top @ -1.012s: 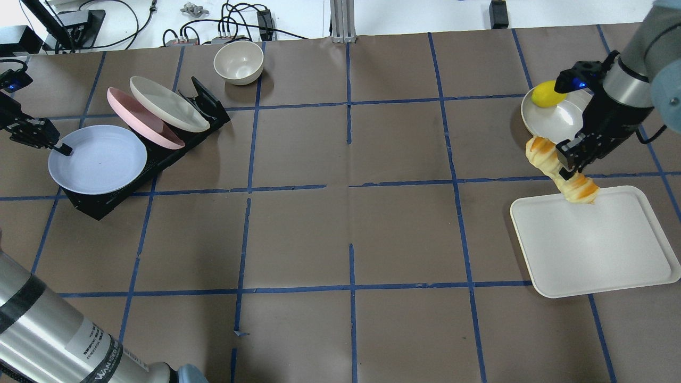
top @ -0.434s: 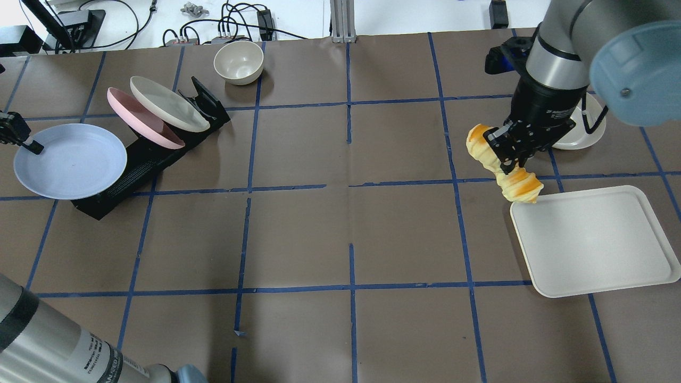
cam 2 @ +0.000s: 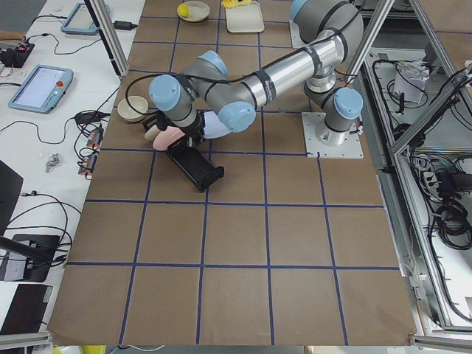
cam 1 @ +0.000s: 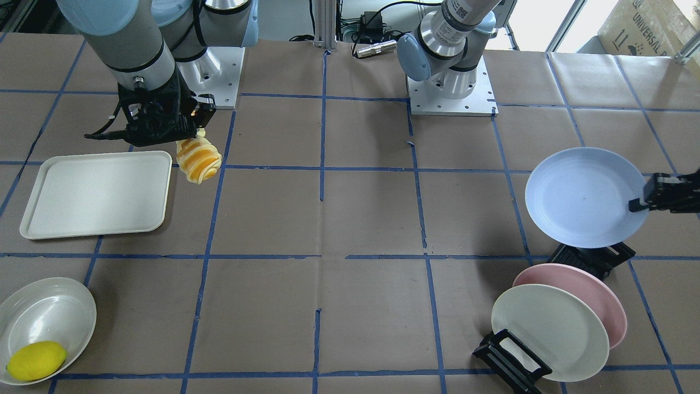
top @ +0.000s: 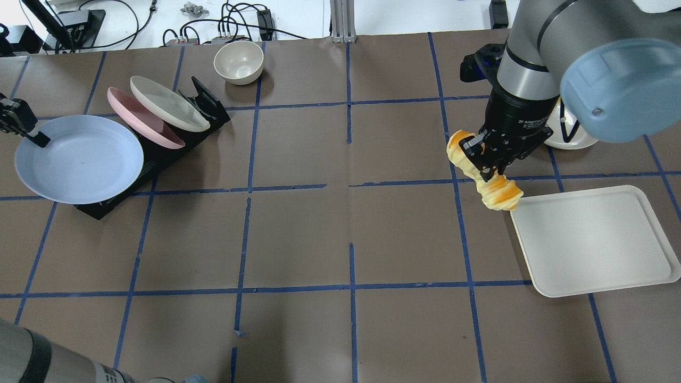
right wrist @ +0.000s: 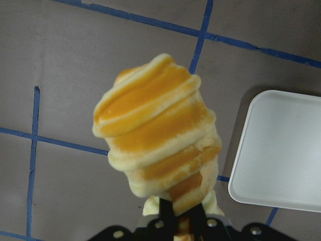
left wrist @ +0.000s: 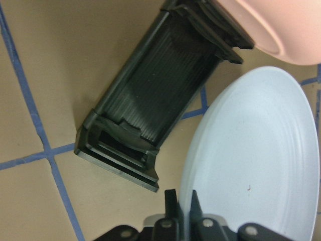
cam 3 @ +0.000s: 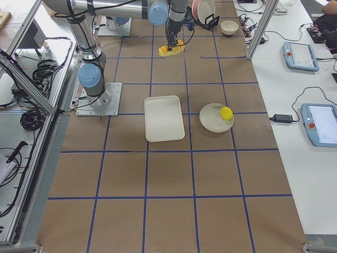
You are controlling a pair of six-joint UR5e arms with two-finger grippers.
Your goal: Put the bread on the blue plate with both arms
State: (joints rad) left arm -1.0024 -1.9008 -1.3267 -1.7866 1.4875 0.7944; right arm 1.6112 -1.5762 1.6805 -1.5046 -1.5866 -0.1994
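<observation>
My right gripper (top: 487,162) is shut on the middle of the bread (top: 504,194), an orange and cream spiral roll, and holds it above the table just left of the white tray. The bread fills the right wrist view (right wrist: 158,135) and shows in the front view (cam 1: 198,157). My left gripper (top: 32,135) is shut on the far-left rim of the blue plate (top: 80,159) and holds it lifted over the near end of the black rack. The rim sits between the fingers in the left wrist view (left wrist: 251,165); the plate also shows in the front view (cam 1: 582,197).
A black dish rack (top: 159,151) holds a pink plate (top: 141,118) and a cream plate (top: 167,103). A cream bowl (top: 238,61) stands behind it. A white tray (top: 596,239) lies at the right. A white dish with a lemon (cam 1: 35,360) sits beyond the tray.
My right gripper has carried the bread leftward, off the tray toward the table's middle. My left gripper has pulled the blue plate off the rack to the left, and the plate now looks higher.
</observation>
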